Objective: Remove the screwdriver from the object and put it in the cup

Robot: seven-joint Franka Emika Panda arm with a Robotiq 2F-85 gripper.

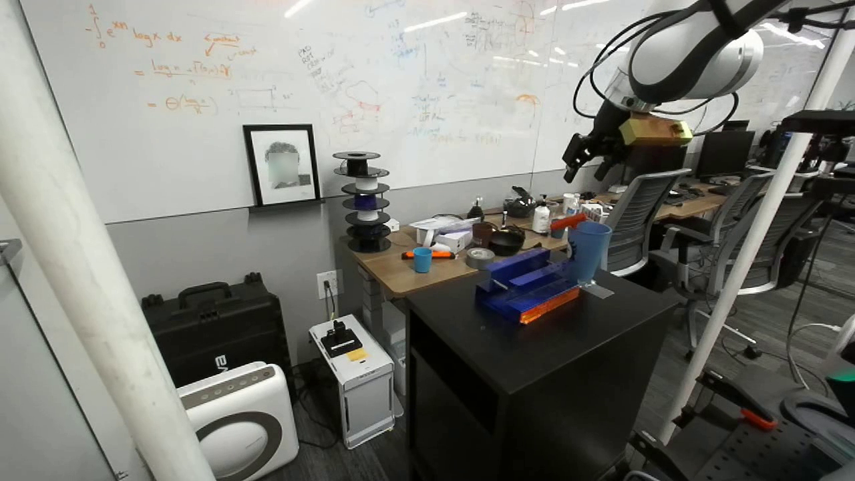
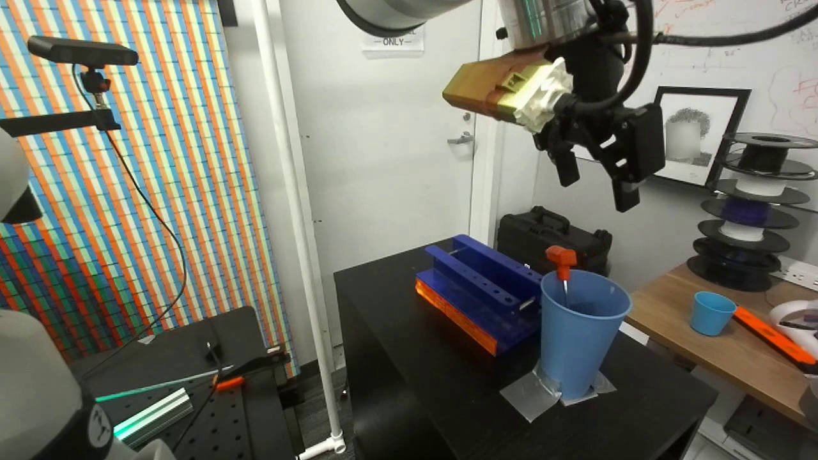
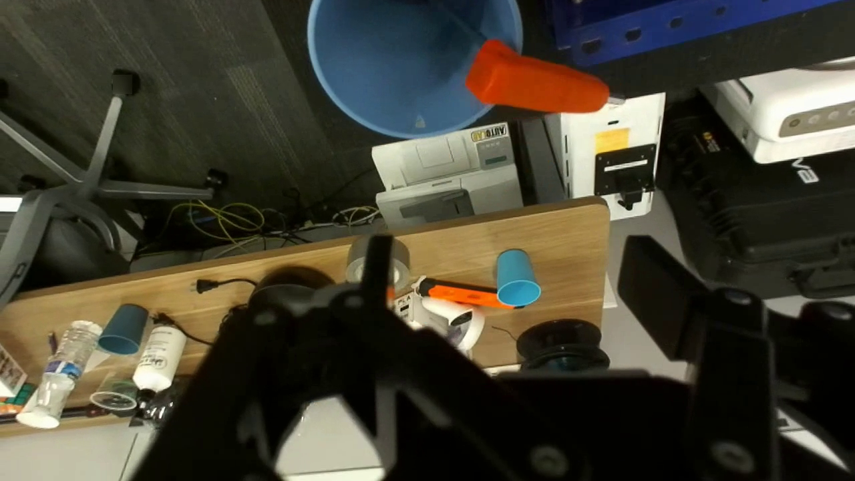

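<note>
The tall light blue cup (image 1: 588,252) stands on the black cabinet; it also shows in an exterior view (image 2: 578,348) and at the top of the wrist view (image 3: 394,77). The screwdriver (image 2: 562,257) stands tilted in the cup, its orange-red handle above the rim and its shaft going inside; it shows in the wrist view (image 3: 534,80). The dark blue holder (image 1: 514,284) with an orange strip lies beside the cup, and shows in an exterior view (image 2: 473,303). My gripper (image 2: 597,188) is open and empty, above and apart from the cup; its fingers spread wide in the wrist view (image 3: 511,267).
Silvery tape (image 2: 530,393) lies at the cup's base on the black cabinet (image 1: 534,357). A wooden desk (image 3: 561,234) behind holds a small blue cup (image 3: 516,277), a tape roll (image 1: 479,258), bottles and stacked spools (image 1: 367,200). Office chairs (image 1: 644,220) stand nearby.
</note>
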